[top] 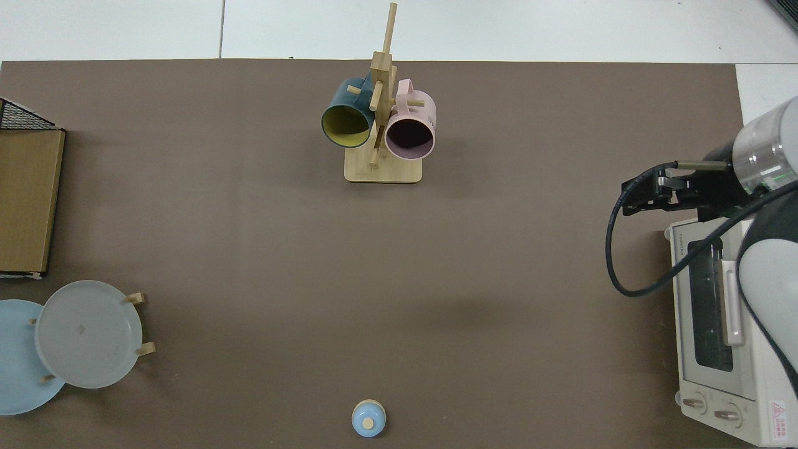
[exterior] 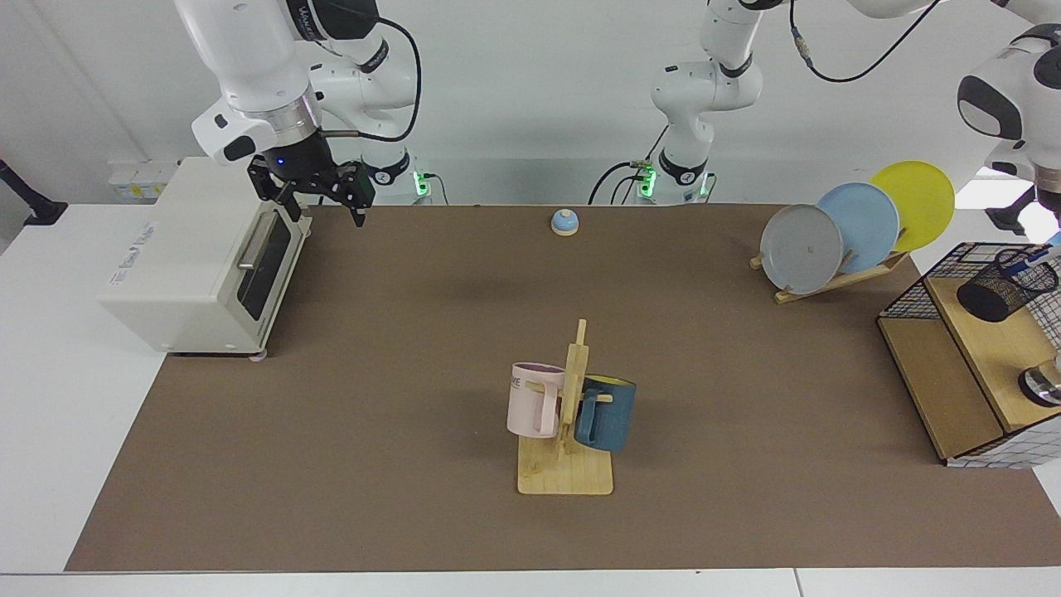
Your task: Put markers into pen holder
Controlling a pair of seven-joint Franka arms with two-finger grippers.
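Black mesh pen holder [exterior: 1005, 286] tilted on the shelf, marker [exterior: 1031, 259] poking from its rim, my left gripper out of frame above, my right gripper [exterior: 319, 201] waiting, fingers apart, beside the toaster oven [exterior: 191, 257] at the bench's far corner.

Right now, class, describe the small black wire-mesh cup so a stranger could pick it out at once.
Find the rectangular black wire frame with wooden boards at the facing view's right edge. On its upper board stands the small black wire-mesh cylindrical cup, beside the plate rack. Unlike the frame's open grid, it is round, finely meshed, with a blue-tipped marker at its rim.
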